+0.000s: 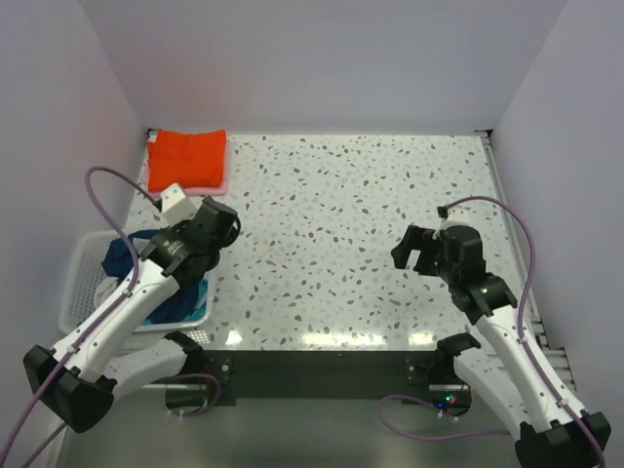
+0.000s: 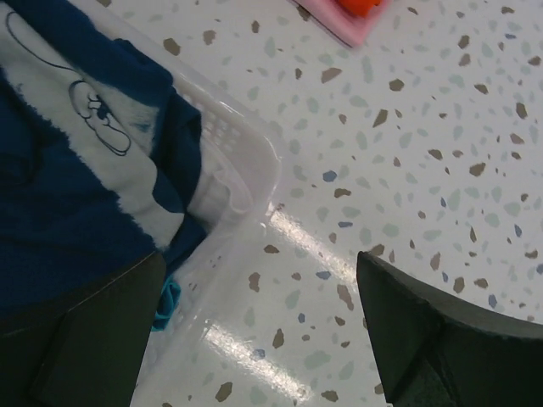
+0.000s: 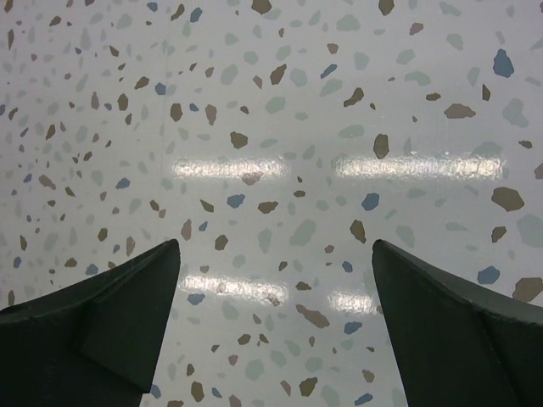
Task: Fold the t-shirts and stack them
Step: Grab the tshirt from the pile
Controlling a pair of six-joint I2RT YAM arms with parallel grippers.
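Note:
A folded orange-red t-shirt (image 1: pixel 187 156) lies on a folded pink one (image 1: pixel 216 184) at the far left corner of the table; their corner shows in the left wrist view (image 2: pixel 344 19). A navy t-shirt with a pale cartoon print (image 2: pixel 68 170) lies crumpled in the white basket (image 1: pixel 83 283), with a bit of teal cloth (image 2: pixel 168 301) under it. My left gripper (image 1: pixel 216 226) is open and empty, just above the basket's right rim (image 2: pixel 246 161). My right gripper (image 1: pixel 417 250) is open and empty over bare table at the right; its fingers (image 3: pixel 110 314) frame only tabletop.
The speckled terrazzo tabletop (image 1: pixel 351 224) lies between white walls on three sides. The basket stands at the near left edge. A purple cable (image 1: pixel 107 180) loops from the left arm, another (image 1: pixel 517 229) from the right arm.

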